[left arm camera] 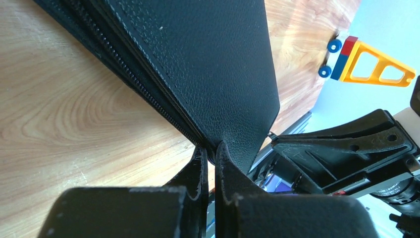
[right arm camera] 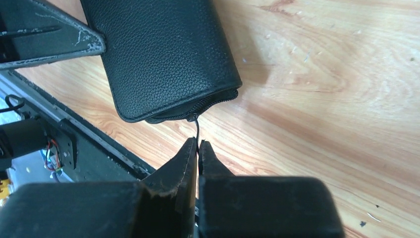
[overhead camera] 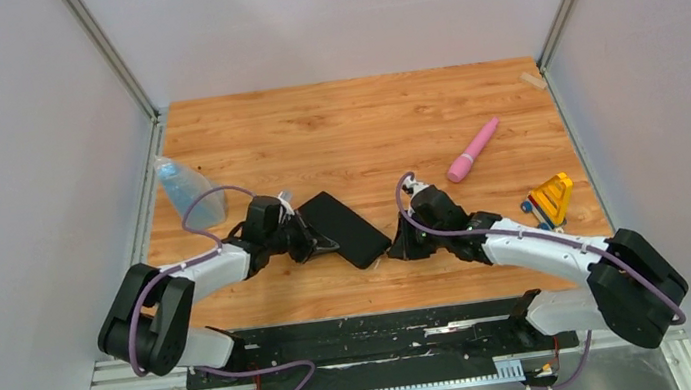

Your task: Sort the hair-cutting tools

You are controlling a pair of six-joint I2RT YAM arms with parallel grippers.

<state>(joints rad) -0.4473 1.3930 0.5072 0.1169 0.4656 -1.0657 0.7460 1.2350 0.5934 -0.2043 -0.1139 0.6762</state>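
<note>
No scissors or combs show in any view. A black leather zip case (overhead camera: 344,227) lies on the wooden table between my two arms. My left gripper (overhead camera: 313,243) is shut on the case's left edge; in the left wrist view the fingers (left arm camera: 212,148) pinch the leather flap (left arm camera: 208,64) beside the zipper. My right gripper (overhead camera: 397,246) is at the case's right corner. In the right wrist view it (right arm camera: 198,145) is shut on the thin black zipper pull (right arm camera: 197,130) hanging from the case (right arm camera: 158,54).
A pink tapered tool (overhead camera: 474,149) lies at the back right. A translucent blue bottle (overhead camera: 188,191) lies at the left edge. A yellow toy with blue wheels (overhead camera: 550,199) sits at the right edge and shows in the left wrist view (left arm camera: 371,64).
</note>
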